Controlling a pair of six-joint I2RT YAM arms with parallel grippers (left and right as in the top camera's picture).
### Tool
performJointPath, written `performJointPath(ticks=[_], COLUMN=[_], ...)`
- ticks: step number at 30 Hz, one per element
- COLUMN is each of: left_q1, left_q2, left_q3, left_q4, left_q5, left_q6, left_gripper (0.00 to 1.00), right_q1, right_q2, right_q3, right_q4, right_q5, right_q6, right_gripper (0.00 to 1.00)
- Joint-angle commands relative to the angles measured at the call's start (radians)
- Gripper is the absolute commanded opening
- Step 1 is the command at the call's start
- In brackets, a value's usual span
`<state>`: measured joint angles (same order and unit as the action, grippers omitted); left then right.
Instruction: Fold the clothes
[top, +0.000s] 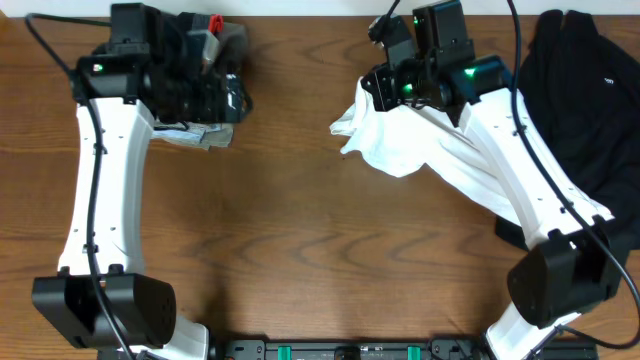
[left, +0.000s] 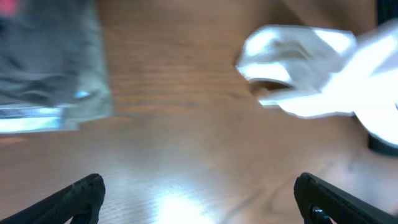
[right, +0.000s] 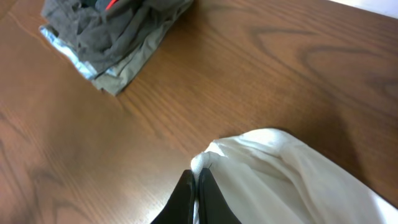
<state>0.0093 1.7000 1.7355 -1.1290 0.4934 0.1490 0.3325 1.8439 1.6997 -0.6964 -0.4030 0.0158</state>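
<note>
Your right claw (right: 195, 186) is pressed together on an edge of the crumpled white soft T-shirt (top: 400, 150), which lies bunched on the brown wooden table (top: 300, 250), partly under that arm. Your left claw (left: 199, 199) hangs spread and empty by the folded stack of olive and grey garments (top: 205, 135). A heap of black cloth (top: 590, 100) lies along the right edge.

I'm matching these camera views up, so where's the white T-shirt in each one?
Overhead: white T-shirt right of centre, upper half.
Left wrist: upper right, blurred.
Right wrist: bottom right, pinched by the right claw.
Shared landmark: the folded garment pile.
</note>
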Motion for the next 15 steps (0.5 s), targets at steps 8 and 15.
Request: performJointPath(ticks=[8, 15], left_q1=[-0.185, -0.256], left_q2=[-0.01, 0.009], left_q3=[-0.171, -0.395], left_q4=[0.042, 0.379], left_q5=[0.153, 0.151], left_q6=[0.282, 0.28], left_gripper=[0.98, 0.98], right_q1=[0.009, 0.009], right_q2=[0.001, 0.001], right_q3=[0.002, 0.002], right_q4=[0.061, 0.061], right_q5=[-0.021, -0.024], right_q6=[0.062, 0.061], right_gripper=[0.01, 0.01])
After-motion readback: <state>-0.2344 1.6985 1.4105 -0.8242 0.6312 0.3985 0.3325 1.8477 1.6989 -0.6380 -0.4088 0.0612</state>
